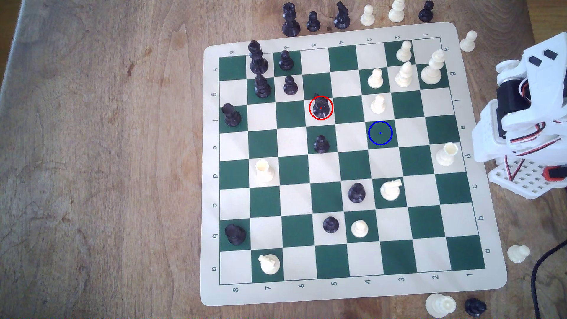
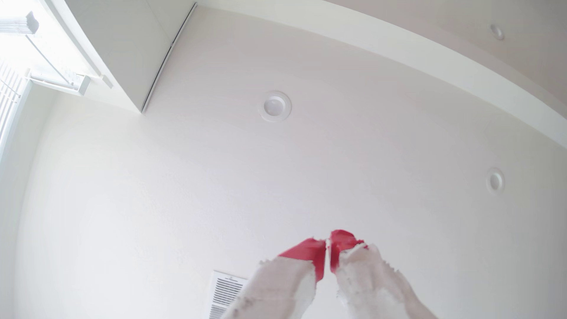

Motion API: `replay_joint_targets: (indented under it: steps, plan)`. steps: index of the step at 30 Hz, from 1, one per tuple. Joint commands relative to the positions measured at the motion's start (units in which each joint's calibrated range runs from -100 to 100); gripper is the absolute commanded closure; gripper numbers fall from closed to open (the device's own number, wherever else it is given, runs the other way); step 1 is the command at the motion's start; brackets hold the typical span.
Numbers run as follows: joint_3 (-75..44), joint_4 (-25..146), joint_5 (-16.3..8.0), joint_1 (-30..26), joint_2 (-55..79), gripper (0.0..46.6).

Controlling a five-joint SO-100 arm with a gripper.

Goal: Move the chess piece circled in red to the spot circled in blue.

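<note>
The black plastic knight (image 1: 321, 108), ringed in red on a cream square at upper centre, is seen far toward the exterior view's left of the folded white arm (image 1: 527, 101), whose red-tipped pincer (image 2: 327, 245) is nearly closed and empty (aimed at the ceiling).

The black knight (image 1: 321, 107) stands upright in the red ring, apart from the blue-ringed green square (image 1: 380, 132).

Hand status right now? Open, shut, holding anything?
Hand: shut, red tips together, holding nothing, pointed at the ceiling. Black knight sits untouched on its red-ringed square.
</note>
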Motion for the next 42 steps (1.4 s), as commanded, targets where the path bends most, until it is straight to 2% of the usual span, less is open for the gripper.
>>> replay_joint_targets:
  steps: [1,8,13,18,26,27,31,33,34,36,42]
  plan:
    - [1.2,-1.0,0.1,-0.1,0.0,46.4]
    - [0.4,4.5,0.1,-1.4,0.1,46.4]
    - [-5.0,26.1,0.1,-0.2,0.1,46.4]
    - [-12.2,57.3,-0.1,1.7,0.0,46.4]
    - [-19.7,93.1,-0.3,3.9,0.0,46.4]
    - [-21.8,100.8,-0.2,5.0,0.1,44.2]
    - [-24.4,114.4,-0.3,6.2,1.9,43.6]
    - [-25.9,119.0,-0.6,6.2,3.4,45.8]
    - [-27.2,121.1,-1.7,6.2,4.6,46.4]
    - [-35.3,131.4,-5.9,6.2,11.8,46.4]
    - [-48.6,141.6,-9.2,8.8,29.5,46.4]
